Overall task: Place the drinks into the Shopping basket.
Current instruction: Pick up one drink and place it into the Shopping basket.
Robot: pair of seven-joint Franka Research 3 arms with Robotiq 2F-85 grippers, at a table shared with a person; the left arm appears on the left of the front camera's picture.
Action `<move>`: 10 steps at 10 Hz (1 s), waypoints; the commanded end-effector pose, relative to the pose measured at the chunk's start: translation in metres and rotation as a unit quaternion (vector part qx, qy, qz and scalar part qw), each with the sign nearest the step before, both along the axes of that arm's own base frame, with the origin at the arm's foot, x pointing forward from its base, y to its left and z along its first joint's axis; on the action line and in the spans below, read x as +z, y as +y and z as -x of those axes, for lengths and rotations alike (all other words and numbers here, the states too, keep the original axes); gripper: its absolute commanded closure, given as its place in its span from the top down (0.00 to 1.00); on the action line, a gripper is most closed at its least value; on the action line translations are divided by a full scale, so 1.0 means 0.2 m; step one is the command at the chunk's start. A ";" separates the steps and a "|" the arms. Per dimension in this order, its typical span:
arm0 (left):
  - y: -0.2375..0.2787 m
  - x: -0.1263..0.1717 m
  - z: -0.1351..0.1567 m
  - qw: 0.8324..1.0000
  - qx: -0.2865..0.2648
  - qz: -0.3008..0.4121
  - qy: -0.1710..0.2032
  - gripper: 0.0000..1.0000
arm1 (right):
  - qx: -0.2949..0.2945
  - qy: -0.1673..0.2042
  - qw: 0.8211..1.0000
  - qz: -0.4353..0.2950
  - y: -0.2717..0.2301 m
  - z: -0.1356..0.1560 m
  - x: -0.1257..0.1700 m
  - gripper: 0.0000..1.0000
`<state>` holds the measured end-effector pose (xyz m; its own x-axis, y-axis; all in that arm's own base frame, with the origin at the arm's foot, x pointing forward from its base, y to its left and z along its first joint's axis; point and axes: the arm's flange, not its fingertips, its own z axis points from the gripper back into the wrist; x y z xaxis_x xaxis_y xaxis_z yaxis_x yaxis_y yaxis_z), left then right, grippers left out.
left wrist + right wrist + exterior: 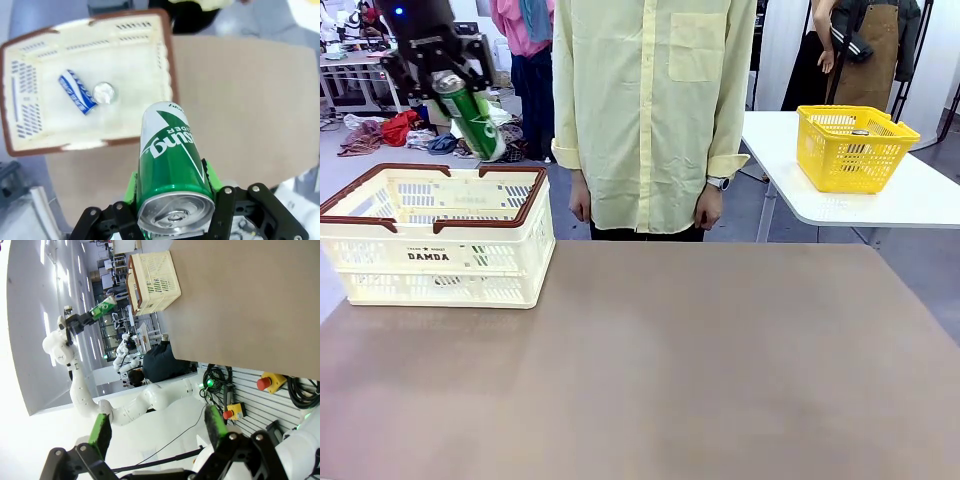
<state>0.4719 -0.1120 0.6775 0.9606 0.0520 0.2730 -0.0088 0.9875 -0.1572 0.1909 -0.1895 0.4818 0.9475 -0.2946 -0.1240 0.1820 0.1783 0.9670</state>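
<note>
My left gripper [442, 72] hangs high above the cream Shopping basket [440, 270], shut on a green drink can [472, 120] that tilts down and to the right. In the left wrist view the green can [172, 165] sits between the green pads [131, 184], over the table just outside the basket's brown rim [170, 65]. Inside the basket lies a blue and white can [77, 91], with the silver top of another can [104, 92] beside it. My right gripper [157, 425] is open and holds nothing.
A person in a pale yellow shirt [650, 110] stands at the far edge of the brown table [670, 370], hands down. A small yellow basket [855, 148] rests on a white side table at the right.
</note>
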 end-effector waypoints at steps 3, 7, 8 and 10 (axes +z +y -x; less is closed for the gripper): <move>0.14 -0.45 -0.21 1.000 0.014 0.005 0.016 0.00 | 0.000 -0.006 1.000 -0.005 0.00 0.00 0.02 1.00; 0.09 -0.67 -0.27 0.997 0.038 0.044 0.054 0.00 | 0.000 -0.006 1.000 -0.005 0.00 0.00 0.02 1.00; 0.12 -0.70 -0.30 0.998 0.030 0.010 0.048 0.00 | 0.000 -0.006 1.000 -0.005 0.00 0.00 0.02 1.00; 0.12 -0.70 -0.30 0.998 0.030 0.010 0.048 0.00 | 0.000 -0.006 1.000 -0.005 0.00 0.00 0.02 1.00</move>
